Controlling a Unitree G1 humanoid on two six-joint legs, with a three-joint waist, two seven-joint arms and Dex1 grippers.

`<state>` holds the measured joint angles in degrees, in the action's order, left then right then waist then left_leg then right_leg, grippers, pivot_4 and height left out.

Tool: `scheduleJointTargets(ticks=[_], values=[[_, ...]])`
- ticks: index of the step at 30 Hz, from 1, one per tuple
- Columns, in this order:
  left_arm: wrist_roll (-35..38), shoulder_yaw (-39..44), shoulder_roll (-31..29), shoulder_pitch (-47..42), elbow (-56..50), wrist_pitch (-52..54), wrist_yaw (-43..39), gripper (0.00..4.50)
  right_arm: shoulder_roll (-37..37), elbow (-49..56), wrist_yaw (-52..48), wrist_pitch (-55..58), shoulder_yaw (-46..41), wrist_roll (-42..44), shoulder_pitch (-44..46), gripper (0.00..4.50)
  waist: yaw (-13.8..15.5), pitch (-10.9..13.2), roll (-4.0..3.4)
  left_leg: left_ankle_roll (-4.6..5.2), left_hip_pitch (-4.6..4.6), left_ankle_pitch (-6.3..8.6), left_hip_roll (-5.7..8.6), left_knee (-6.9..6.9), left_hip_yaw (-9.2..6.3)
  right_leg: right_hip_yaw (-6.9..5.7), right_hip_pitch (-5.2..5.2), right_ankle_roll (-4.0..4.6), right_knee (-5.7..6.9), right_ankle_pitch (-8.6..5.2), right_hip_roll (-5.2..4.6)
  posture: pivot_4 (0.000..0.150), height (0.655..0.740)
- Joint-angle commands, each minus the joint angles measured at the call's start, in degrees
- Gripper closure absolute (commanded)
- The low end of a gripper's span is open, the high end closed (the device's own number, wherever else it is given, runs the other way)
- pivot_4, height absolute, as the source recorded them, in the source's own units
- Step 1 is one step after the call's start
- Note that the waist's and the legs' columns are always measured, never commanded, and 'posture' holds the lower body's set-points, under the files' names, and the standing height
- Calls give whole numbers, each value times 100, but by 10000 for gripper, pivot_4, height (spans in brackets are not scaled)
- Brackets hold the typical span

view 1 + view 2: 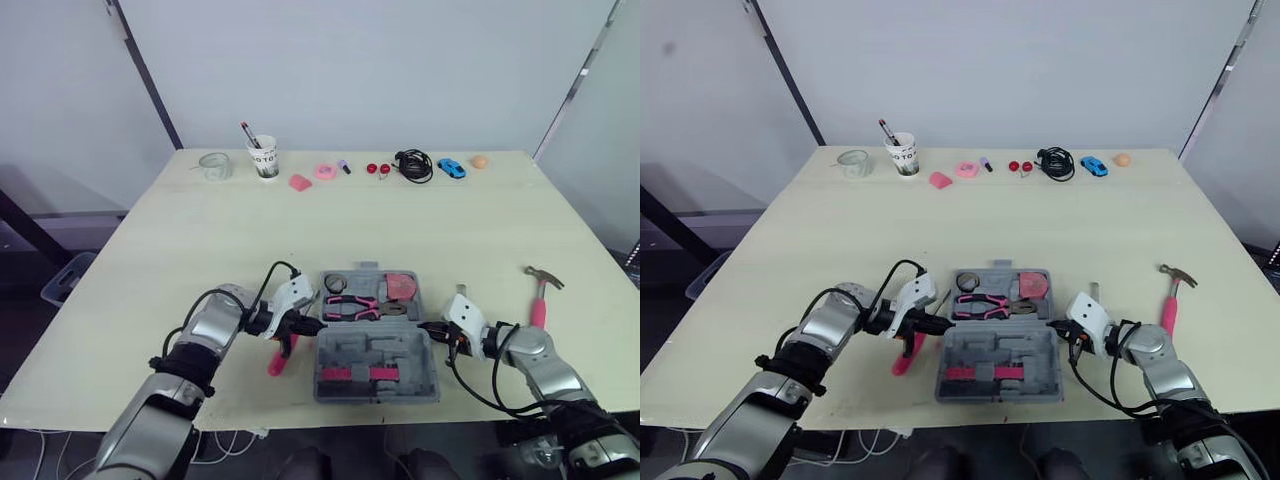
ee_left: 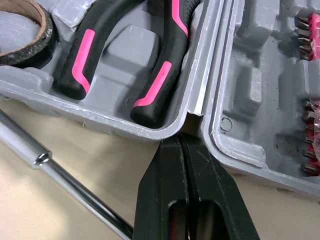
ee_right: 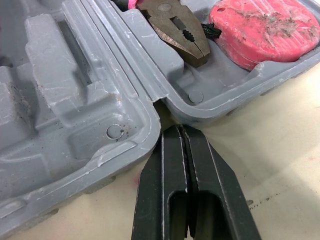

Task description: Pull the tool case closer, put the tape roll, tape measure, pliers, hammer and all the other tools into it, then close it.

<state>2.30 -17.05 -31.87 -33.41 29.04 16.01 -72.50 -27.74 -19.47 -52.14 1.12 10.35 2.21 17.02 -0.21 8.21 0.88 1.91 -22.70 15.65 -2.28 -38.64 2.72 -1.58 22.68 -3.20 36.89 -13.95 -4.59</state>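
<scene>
The grey tool case [image 1: 377, 352] lies open near the table's front edge. Its far half holds a tape roll [image 1: 335, 283], pink-handled pliers [image 1: 350, 306] and a pink tape measure [image 1: 403, 286]. Pink bits sit in the near half. My left gripper [image 1: 312, 325] is shut, its tip [image 2: 181, 142] at the case's left hinge notch. My right gripper [image 1: 430, 327] is also shut, its tip [image 3: 181, 131] at the right hinge notch. A pink-handled screwdriver [image 1: 281, 356] lies on the table under my left gripper. The hammer [image 1: 540, 292] lies to the right of the case.
Along the far edge stand a glass bowl [image 1: 214, 165], a cup with pens [image 1: 263, 157], small pink items [image 1: 312, 176], a black cable [image 1: 413, 165], a blue toy car [image 1: 451, 168] and an orange ball [image 1: 480, 161]. A small metal piece [image 1: 460, 291] lies right of the case.
</scene>
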Motion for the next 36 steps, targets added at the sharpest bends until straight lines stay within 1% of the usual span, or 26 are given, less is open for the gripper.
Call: scheduleJointTargets(ticks=[1, 22, 36], values=[[51, -3, 15, 18, -289, 5, -101, 44440, 85, 33, 52, -121, -18, 19, 197, 45000, -13, 0, 0, 0, 0, 0, 0, 0, 0, 0, 0, 0, 0, 0, 0, 1500, 7400], [26, 19, -50, 13, -199, -34, -78, 44440, 291, -288, 147, -478, -75, -53, 432, 45000, -54, 0, 0, 0, 0, 0, 0, 0, 0, 1, 0, 0, 1, 0, 0, 1500, 7400], [24, -2, -41, 33, -205, -20, -92, 44440, 193, -111, -71, -161, 55, -55, 228, 45000, -50, 0, 0, 0, 0, 0, -1, 0, 0, 2, 1, 0, 1, 0, 0, 1500, 7400]])
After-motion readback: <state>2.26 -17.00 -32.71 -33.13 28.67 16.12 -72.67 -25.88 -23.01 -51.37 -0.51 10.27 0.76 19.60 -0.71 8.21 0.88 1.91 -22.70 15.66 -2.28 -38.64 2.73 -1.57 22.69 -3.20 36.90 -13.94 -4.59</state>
